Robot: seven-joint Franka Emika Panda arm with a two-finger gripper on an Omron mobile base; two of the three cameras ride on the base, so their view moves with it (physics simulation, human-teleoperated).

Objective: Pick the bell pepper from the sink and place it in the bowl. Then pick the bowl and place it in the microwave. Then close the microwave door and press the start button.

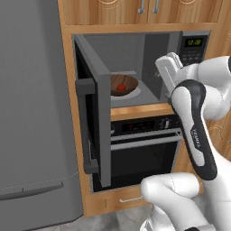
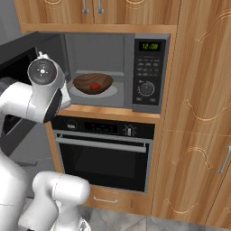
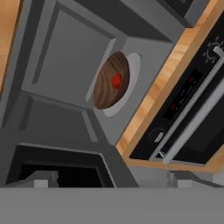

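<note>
The microwave [image 2: 146, 67] stands open, its green display lit above the button panel [image 1: 193, 50]. On its white turntable rests the brown wooden bowl [image 1: 122, 85] [image 2: 92, 83] [image 3: 110, 83], and the small red bell pepper [image 1: 121, 87] [image 2: 94, 85] [image 3: 116, 80] lies inside it. The microwave door [image 1: 92, 122] is swung out to the left, dark handle facing the room. My gripper [image 3: 113, 180] hangs open and empty outside the cavity, in front of its right side, apart from the bowl. The sink is out of view.
A black oven [image 1: 140, 153] [image 2: 103, 149] with a horizontal bar handle sits right under the microwave. A tall grey fridge [image 1: 31, 113] fills the left. Wooden cabinet doors [image 2: 198, 135] rise on the right, and more cabinets [image 1: 149, 6] hang above.
</note>
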